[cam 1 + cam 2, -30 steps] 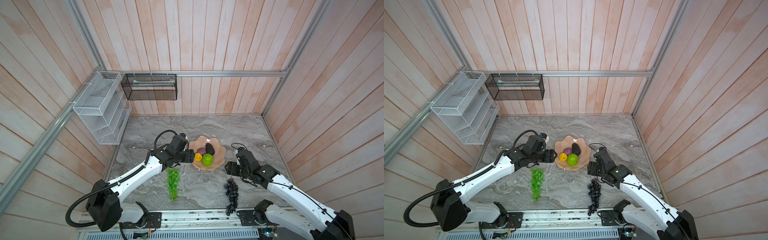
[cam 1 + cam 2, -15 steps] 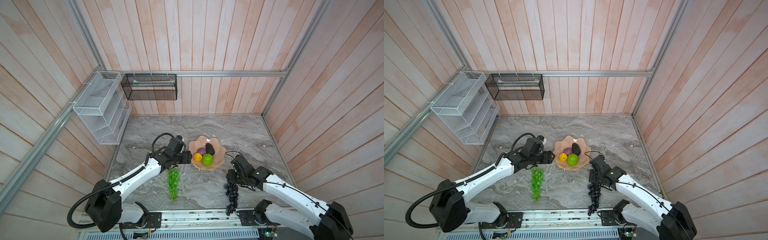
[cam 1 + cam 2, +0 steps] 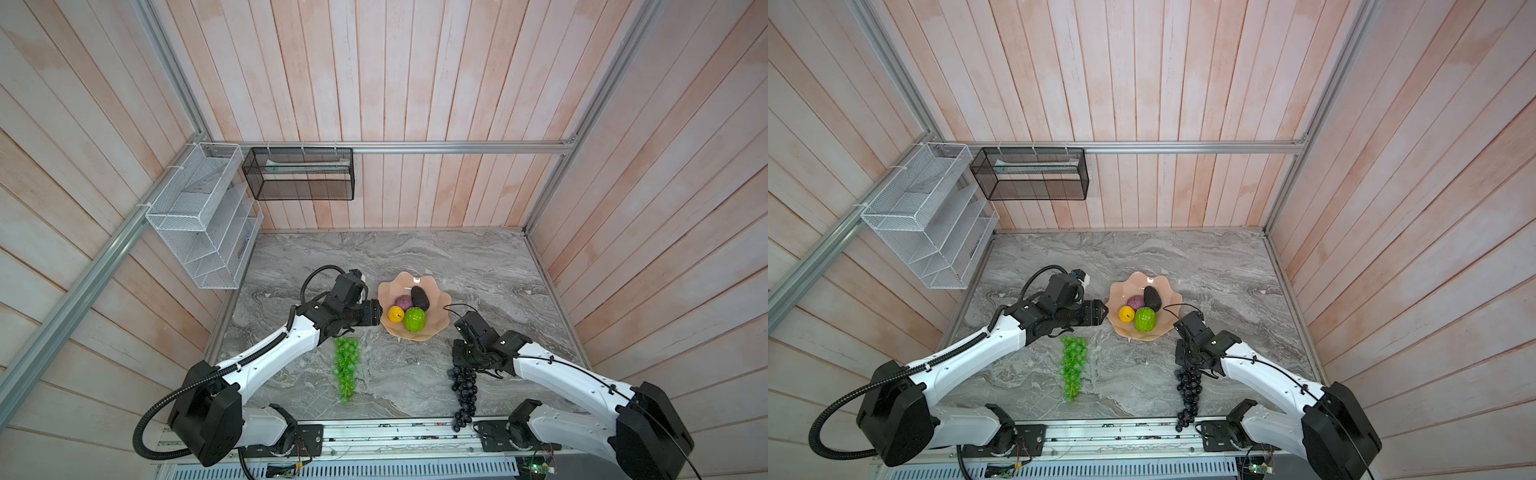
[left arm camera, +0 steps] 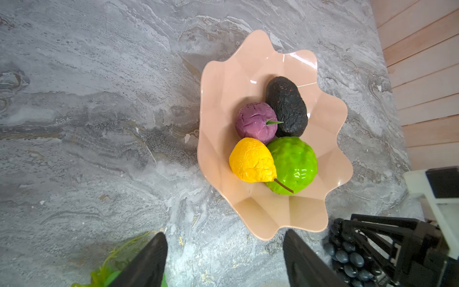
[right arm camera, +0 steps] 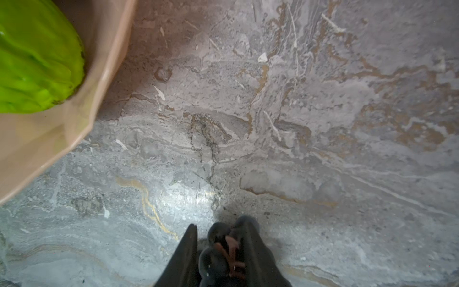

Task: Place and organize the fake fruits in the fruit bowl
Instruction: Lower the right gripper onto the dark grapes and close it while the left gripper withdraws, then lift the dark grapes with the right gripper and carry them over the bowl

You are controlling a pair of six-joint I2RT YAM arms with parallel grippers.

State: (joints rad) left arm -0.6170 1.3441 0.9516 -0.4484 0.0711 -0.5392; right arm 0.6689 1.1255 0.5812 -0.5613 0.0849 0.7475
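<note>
The right gripper (image 3: 462,362) has dropped from beside the fruit bowl (image 3: 397,286) toward the table (image 3: 478,270). Its jaws are now closing on the stem end of the dark grape bunch (image 3: 465,388), which is still lying flat. The left gripper (image 3: 377,312) is hovering at the bowl's rim, jaws wide and empty. The green grape bunch (image 3: 346,368) is waiting untouched near it. Four fruits are already sitting in the bowl, so only the two bunches remain.
</note>
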